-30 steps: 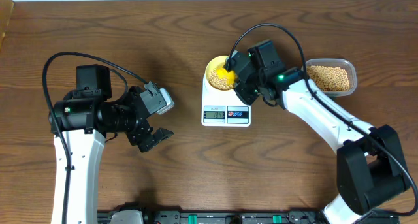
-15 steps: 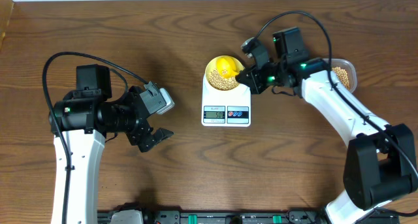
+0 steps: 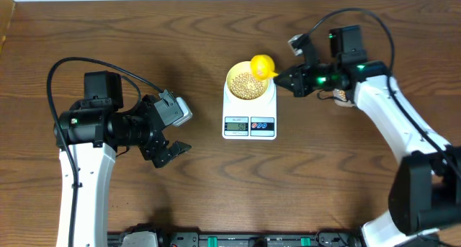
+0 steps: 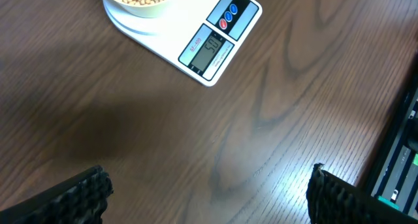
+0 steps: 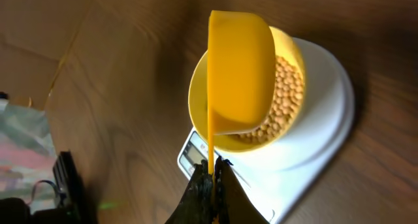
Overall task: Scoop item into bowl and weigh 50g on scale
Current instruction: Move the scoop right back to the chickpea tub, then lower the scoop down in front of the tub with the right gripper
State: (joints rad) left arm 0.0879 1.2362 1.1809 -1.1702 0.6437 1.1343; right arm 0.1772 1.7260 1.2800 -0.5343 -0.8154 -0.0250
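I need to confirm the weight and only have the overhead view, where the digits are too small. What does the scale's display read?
Observer: In the left wrist view, the scale appears to read 50.
Operator: How is the scoop held?
Observer: The right wrist view shows the right gripper shut on the handle of the scoop, which sits edge-on between the fingers.
Operator: Anything spilled near the display?
Observer: In the left wrist view, nothing lies on the table there.

Bare tabletop (image 3: 205, 186) between left gripper (image 3: 172, 152) and scale (image 3: 249, 116): open passage. Right side of bowl (image 3: 241, 85) blocked by yellow scoop (image 3: 263, 65) over its rim, right gripper (image 3: 283, 78) clamped on the handle just beyond. Left side of bowl unobstructed.
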